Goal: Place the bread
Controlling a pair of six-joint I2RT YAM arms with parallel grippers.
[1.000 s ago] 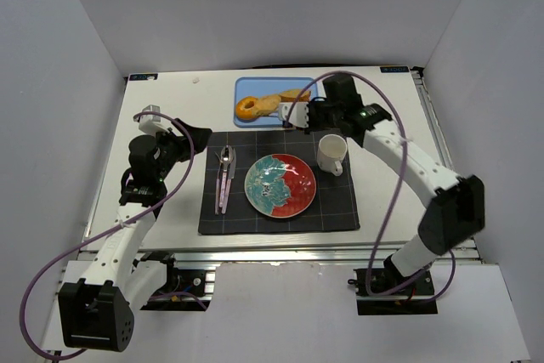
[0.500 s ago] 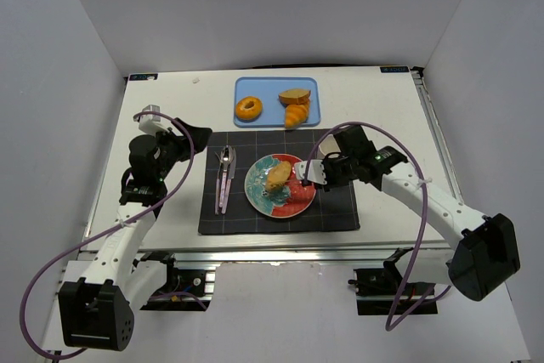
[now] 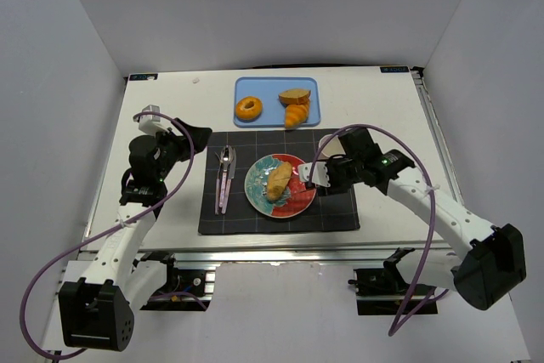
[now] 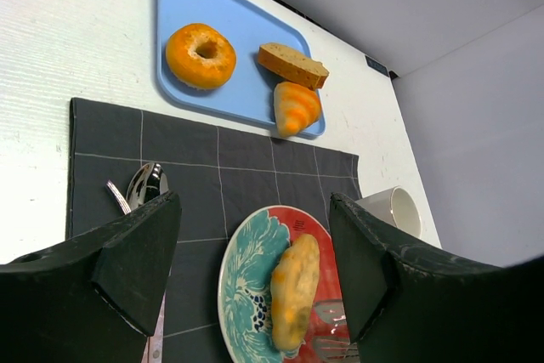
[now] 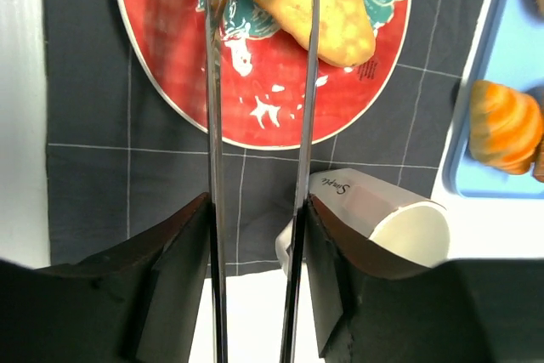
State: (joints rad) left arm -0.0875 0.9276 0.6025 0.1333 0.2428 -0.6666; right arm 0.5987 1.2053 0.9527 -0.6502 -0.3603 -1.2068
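one bread (image 3: 278, 182) lies on the plate (image 3: 257, 195), which sits on the mat (image 3: 229, 218) near the middle of the tabletop's near edge. the right gripper (image 3: 316, 173) hangs just right of the plate, its jaws pressed on the tongs (image 5: 212, 125). the tongs' two thin arms stand spread to either side of one end of the bread; whether the tips touch it i cannot tell. a cup (image 5: 382, 218) sits on the mat just beside the plate. the left gripper (image 3: 198, 136) hovers toward the left edge, jaws spread wide. a tray (image 3: 270, 101) at the far edge holds a donut (image 3: 248, 109), a croissant (image 3: 296, 114) and a slice (image 3: 294, 96).
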